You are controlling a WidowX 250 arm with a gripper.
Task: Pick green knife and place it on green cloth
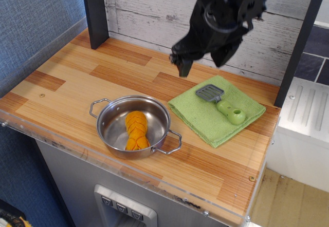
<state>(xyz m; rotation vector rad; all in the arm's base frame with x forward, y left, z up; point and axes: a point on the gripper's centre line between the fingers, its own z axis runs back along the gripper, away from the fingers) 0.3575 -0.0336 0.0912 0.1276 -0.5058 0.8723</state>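
Note:
The green knife [222,104] lies flat on the green cloth [200,118], grey slotted head toward the back left, light-green handle toward the right. The cloth is spread on the wooden counter, right of the pan. My black gripper [201,62] hangs in the air above the cloth's back edge, clear of the knife. Its fingers [183,65] stand apart and hold nothing.
A steel pan [109,129] with two handles sits at the front middle and holds an orange ridged toy food [135,129]. A dark post [94,12] stands at the back left. A plank wall runs behind. The counter's front edge [154,183] is near the pan.

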